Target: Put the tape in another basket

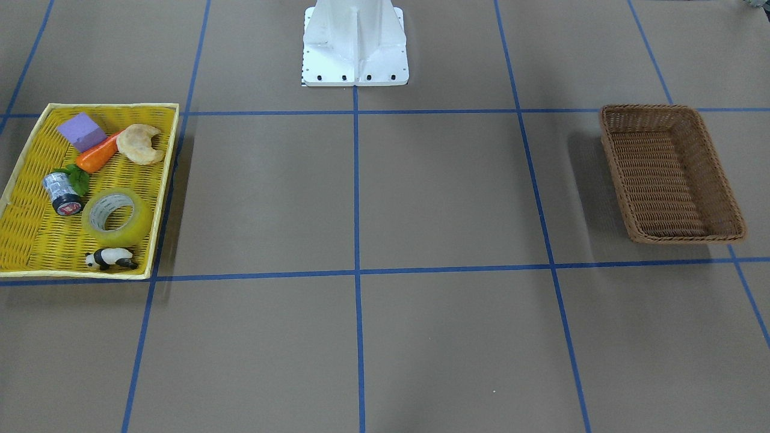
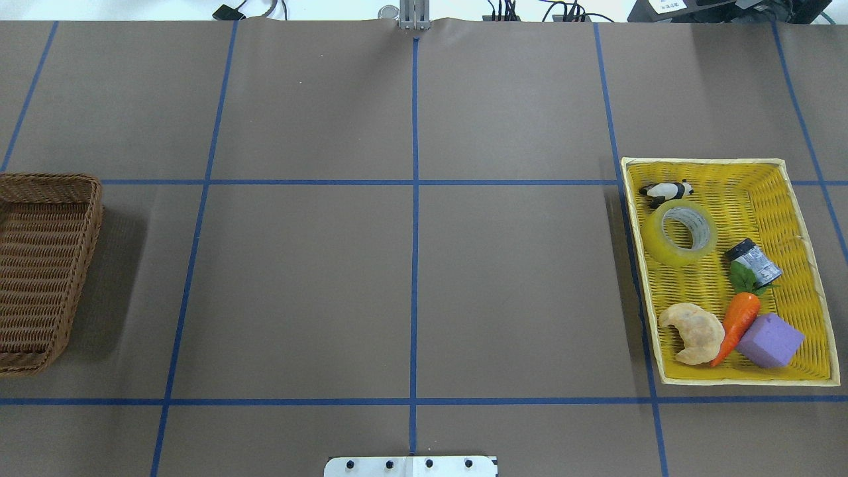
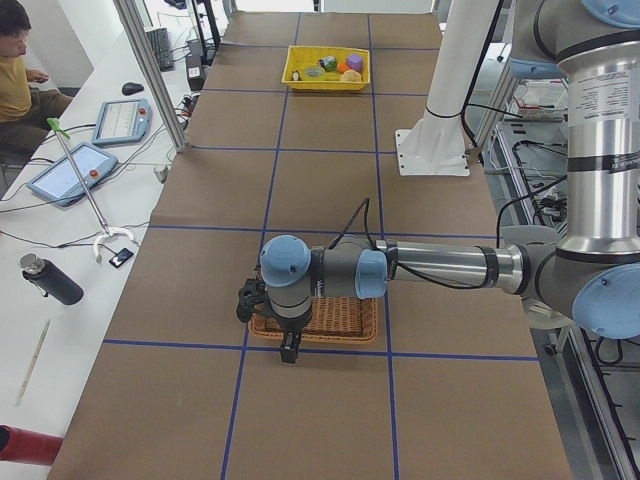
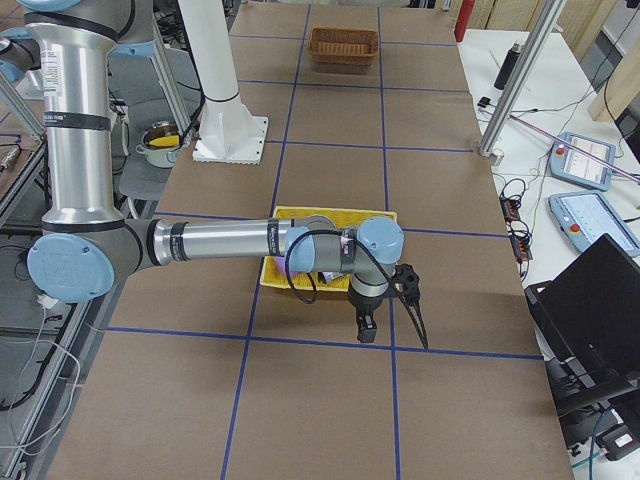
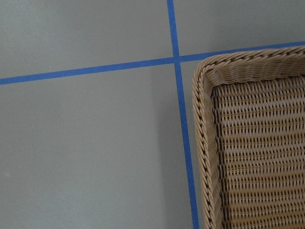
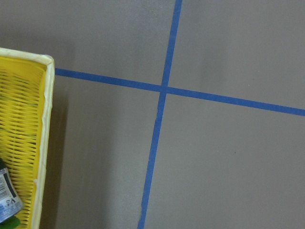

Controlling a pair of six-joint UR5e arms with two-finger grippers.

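The tape (image 1: 137, 227), a yellow translucent roll with a white core, lies flat in the bright yellow tray (image 1: 163, 180); it also shows in the overhead view (image 2: 658, 235). The dark brown wicker basket (image 1: 668, 174) stands empty at the table's other end (image 2: 40, 265). My left gripper (image 3: 247, 300) hangs over that basket's outer side (image 3: 345, 318); the left wrist view shows only a basket corner (image 5: 248, 143). My right gripper (image 4: 408, 285) hangs beside the tray's outer edge (image 4: 330, 213). Both grippers show only in the side views, so I cannot tell whether they are open or shut.
The tray also holds a silver cylinder with a black end (image 1: 60, 192), a toy panda (image 1: 110, 258), a carrot (image 1: 96, 155), a croissant (image 1: 140, 144) and a purple block (image 1: 81, 131). A white post stands at the middle of the table's long edge. Blue tape lines grid the brown tabletop.
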